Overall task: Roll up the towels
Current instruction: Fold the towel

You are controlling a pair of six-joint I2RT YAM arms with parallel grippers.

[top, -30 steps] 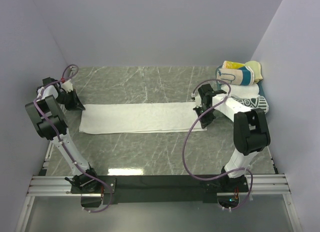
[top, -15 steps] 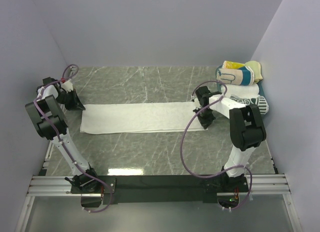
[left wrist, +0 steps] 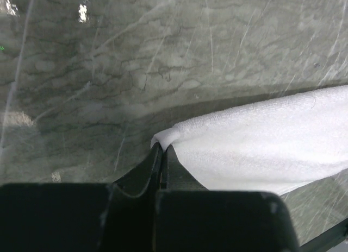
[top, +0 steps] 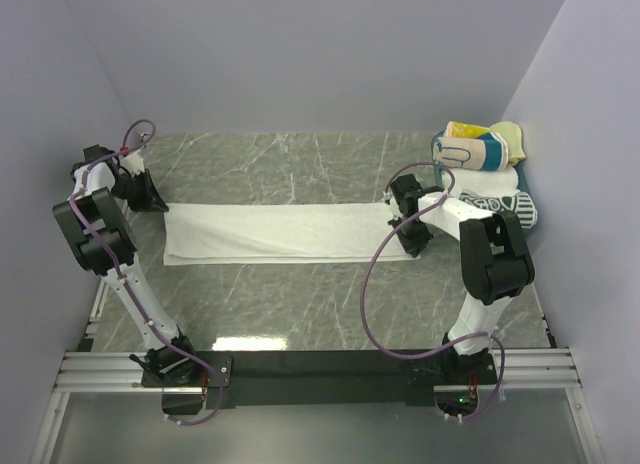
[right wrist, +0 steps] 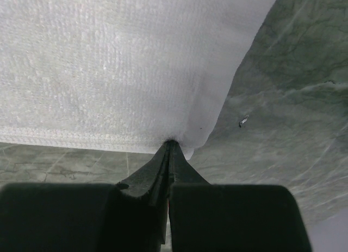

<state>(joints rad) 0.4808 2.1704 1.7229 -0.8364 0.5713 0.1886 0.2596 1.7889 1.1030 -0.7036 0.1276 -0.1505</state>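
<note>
While the grey marbled table takes up most of the overhead view, a long white towel runs across its middle from left to right as a narrow strip, pulled fairly straight between the two arms. Its terry surface is plain, and the right wrist view shows a stitched hem along one edge. In the left wrist view the cloth rises off the marble toward a pinched corner and casts a dark shadow beneath.

At the far right of the table, against the wall, lie several smaller rolled towels, among them a yellow, teal and white striped roll farther back and a white roll with dark print nearer, just beside the right arm.

At the strip's left end, the left gripper has its fingers pressed fully together on the towel's corner. At the right end, the right gripper is likewise clamped tight, nipping the towel's edge close to its corner.
</note>
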